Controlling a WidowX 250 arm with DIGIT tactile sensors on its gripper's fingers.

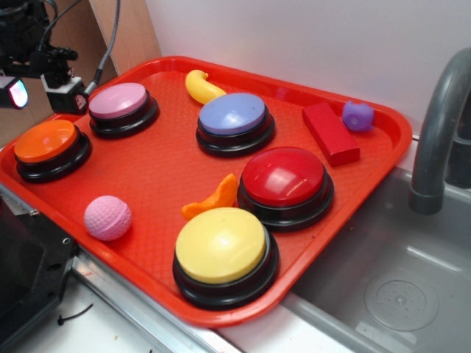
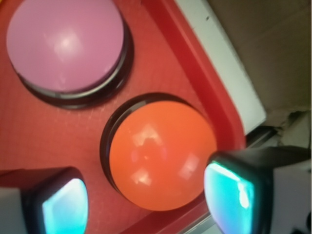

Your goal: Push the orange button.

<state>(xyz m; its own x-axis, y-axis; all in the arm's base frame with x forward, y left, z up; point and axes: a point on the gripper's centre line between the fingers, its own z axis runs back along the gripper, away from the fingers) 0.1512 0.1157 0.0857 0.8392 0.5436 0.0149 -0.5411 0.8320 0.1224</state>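
Above the orange button [image 2: 158, 153] the gripper [image 2: 148, 202] is hovering, jaws spread apart, grasping nothing. Pink button [image 2: 66, 44] is sitting just beside it on the red tray [image 2: 195, 63].

exterior cam sits off to the side, looking down at an angle over the whole red tray [image 1: 147, 184]. wrist cam points straight down, super close. both catch the orange button [image 1: 45, 141] [image 2: 161, 153] and pink buzzer [image 1: 118, 101] [image 2: 66, 44].

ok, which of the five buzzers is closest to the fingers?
The orange button, at the tray's left corner; it sits between the fingers in the wrist view.
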